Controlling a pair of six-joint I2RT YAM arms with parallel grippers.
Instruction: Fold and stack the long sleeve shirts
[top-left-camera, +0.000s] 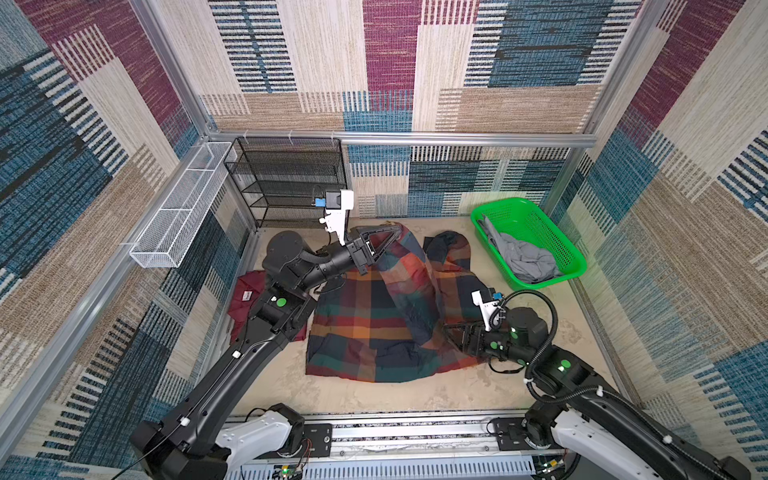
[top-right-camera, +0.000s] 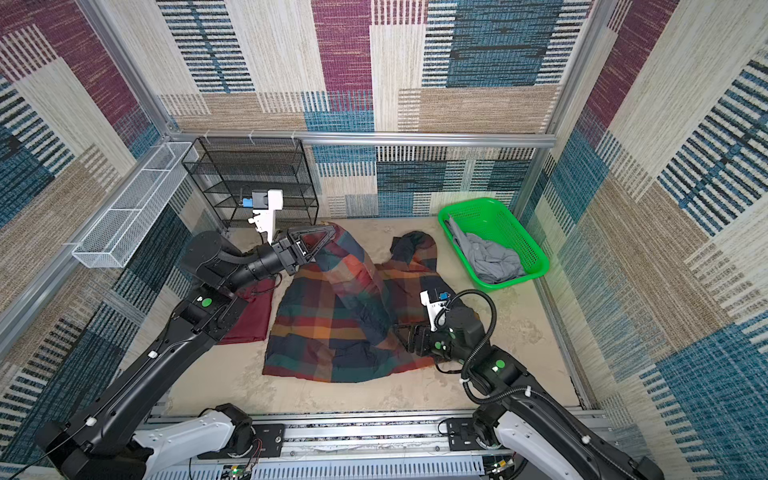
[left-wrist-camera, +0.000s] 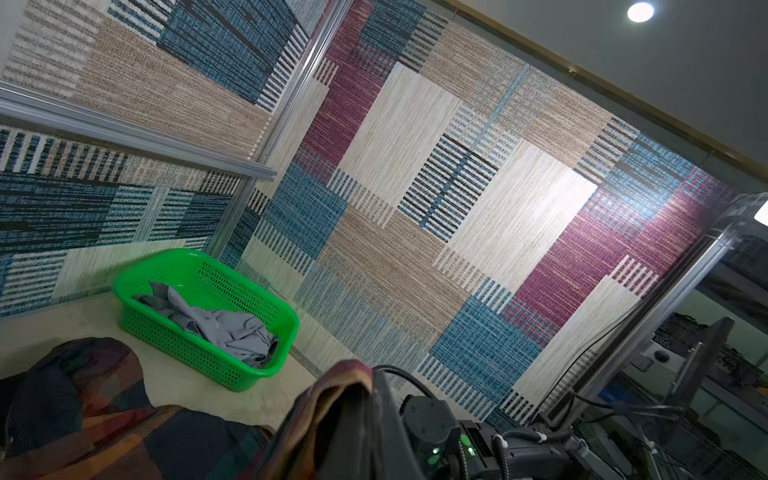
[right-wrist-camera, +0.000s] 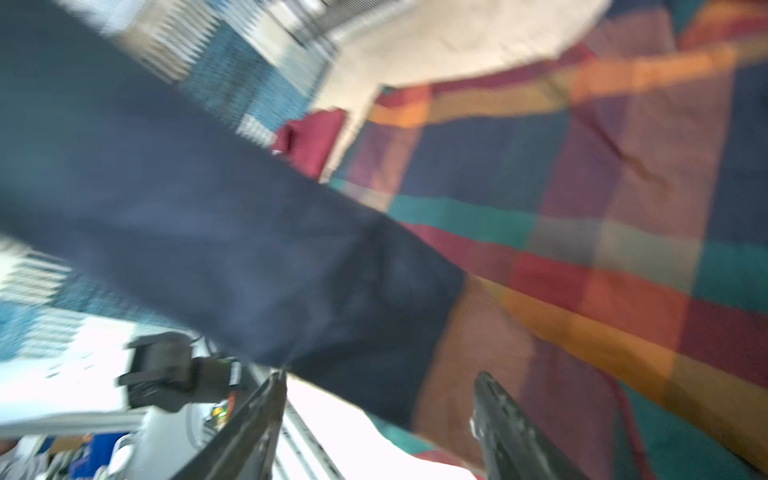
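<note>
light: bright, even, soft shadows | left wrist: ceiling lamp (left-wrist-camera: 640, 11) glare | right wrist: motion-blurred | top views: edges bowed

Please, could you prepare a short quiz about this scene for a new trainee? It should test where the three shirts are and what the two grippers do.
1. True or false: the grey shirt is neatly folded.
2. Which gripper is shut on the plaid shirt? A) left B) right C) both
3. Fill in: in both top views, the shirt lying left of the plaid shirt is ____ in colour.

Key
1. False. It lies crumpled in the green basket.
2. A. The left gripper holds a raised part of it. The right gripper has its jaws apart.
3. Maroon: the maroon shirt.
</note>
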